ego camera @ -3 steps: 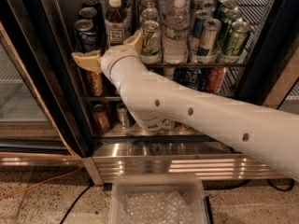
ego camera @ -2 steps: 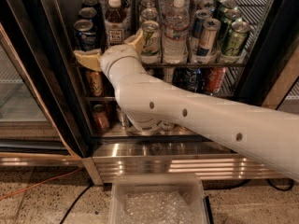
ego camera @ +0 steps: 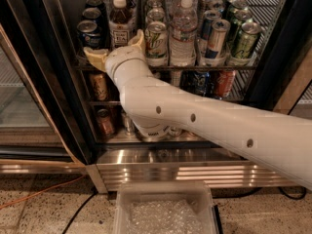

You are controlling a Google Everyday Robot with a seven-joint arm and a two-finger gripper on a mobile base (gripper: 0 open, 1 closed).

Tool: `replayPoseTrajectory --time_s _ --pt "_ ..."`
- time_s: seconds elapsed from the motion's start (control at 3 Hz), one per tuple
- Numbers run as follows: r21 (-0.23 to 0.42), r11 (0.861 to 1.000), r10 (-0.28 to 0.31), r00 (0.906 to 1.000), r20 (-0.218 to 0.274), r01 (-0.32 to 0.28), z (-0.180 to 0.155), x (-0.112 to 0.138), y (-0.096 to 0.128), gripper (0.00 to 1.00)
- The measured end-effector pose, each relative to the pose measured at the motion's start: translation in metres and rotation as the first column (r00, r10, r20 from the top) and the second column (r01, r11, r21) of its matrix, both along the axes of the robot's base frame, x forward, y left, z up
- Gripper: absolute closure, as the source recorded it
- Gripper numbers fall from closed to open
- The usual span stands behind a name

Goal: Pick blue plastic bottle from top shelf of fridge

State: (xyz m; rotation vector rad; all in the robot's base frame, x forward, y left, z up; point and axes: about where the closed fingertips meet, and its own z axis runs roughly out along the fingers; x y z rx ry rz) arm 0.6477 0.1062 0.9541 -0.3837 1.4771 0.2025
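The blue plastic bottle, slim with dark brown liquid, a white cap and a white label, stands at the front of the top shelf in the fridge. My gripper is at the shelf's front lip, right in front of the bottle's lower part. Its yellowish fingers are spread open, one left of the bottle and one right of it. My wrist hides the bottle's base. My white arm crosses the view from the lower right.
A blue can stands left of the bottle, a pale can and ribbed water bottles right of it, then several more cans. Lower racks hold cans. A steel grille, a clear bin and an orange cable lie below.
My gripper has closed a little, so its right finger has moved off the pale can to the bottle's side. The bottle has not moved.
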Motion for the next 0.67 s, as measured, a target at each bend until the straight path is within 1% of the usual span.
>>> replayPoseTrajectory --time_s 0.33,0.67 --pt "0.001 1.000 -0.002 1.0000 -0.002 0.002 -0.0004 -0.0003 -0.0004 0.22" --pt "0.001 1.000 -0.005 1.0000 -0.003 0.005 -0.0011 -0.0004 -0.0009 0.16"
